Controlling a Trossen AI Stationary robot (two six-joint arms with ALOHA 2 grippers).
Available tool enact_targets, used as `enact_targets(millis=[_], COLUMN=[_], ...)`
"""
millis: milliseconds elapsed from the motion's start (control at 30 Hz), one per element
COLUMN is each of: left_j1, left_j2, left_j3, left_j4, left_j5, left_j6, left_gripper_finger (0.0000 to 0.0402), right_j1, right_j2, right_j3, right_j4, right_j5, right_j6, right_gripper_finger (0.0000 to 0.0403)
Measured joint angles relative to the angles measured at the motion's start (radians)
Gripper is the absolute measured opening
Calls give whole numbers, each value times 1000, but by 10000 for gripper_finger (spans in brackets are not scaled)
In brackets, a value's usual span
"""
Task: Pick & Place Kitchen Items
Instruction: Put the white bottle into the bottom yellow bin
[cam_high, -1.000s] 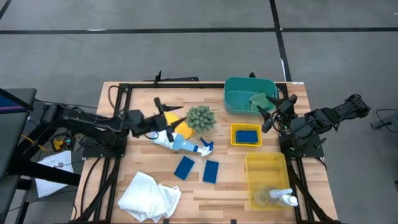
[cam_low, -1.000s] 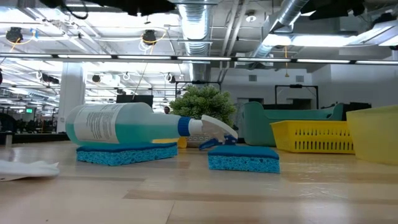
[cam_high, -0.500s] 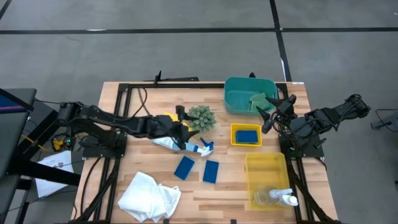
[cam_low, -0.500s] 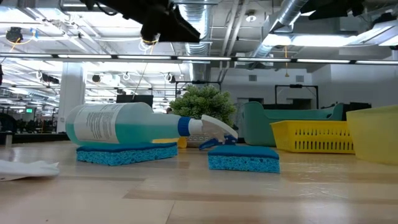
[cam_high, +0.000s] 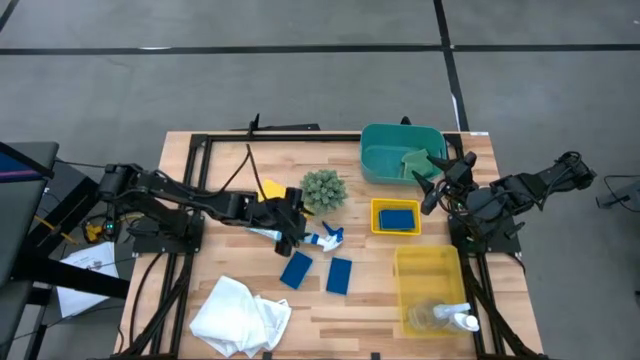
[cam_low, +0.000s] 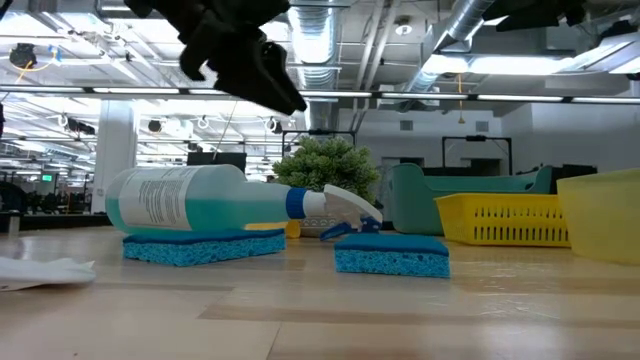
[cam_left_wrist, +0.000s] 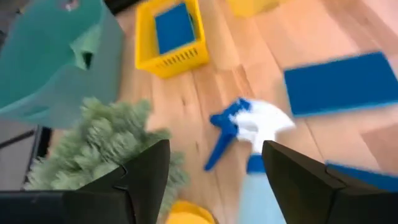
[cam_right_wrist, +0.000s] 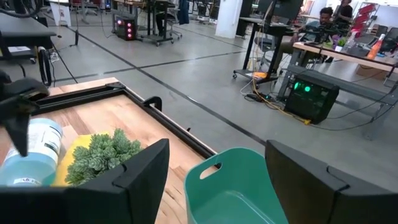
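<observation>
1. Your wooden table (cam_high: 230, 170) carries the spray bottle (cam_high: 300, 235) lying on its side beside the plant ball (cam_high: 323, 188), with two blue sponges (cam_high: 296, 270) in front of it.
2. Your left gripper (cam_high: 288, 225) hovers over the bottle, fingers spread, holding nothing.
3. Your right gripper (cam_high: 436, 178) waits by the teal bin (cam_high: 375, 160), fingers released.
4. Behind the table you see a grey floor, desks and ceiling ducts.
</observation>
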Motion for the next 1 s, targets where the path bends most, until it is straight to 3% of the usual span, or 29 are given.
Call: enact_targets(millis=[433,633,1000], left_j1=[-146,-147,-145], left_j2=[24,133,293], left_j3=[-1,7,113], left_j4=[21,122,34], left_j5=[-108,-176,-183], left_j6=[-45,35,3], left_gripper_finger=[271,270,282], right_j1=[0,0,0], right_j2=[0,0,0], right_j3=[0,0,0], right_j4=[4,11,15], right_j5=[-3,-8,-30], right_j6=[0,0,0], right_gripper_finger=[256,256,256])
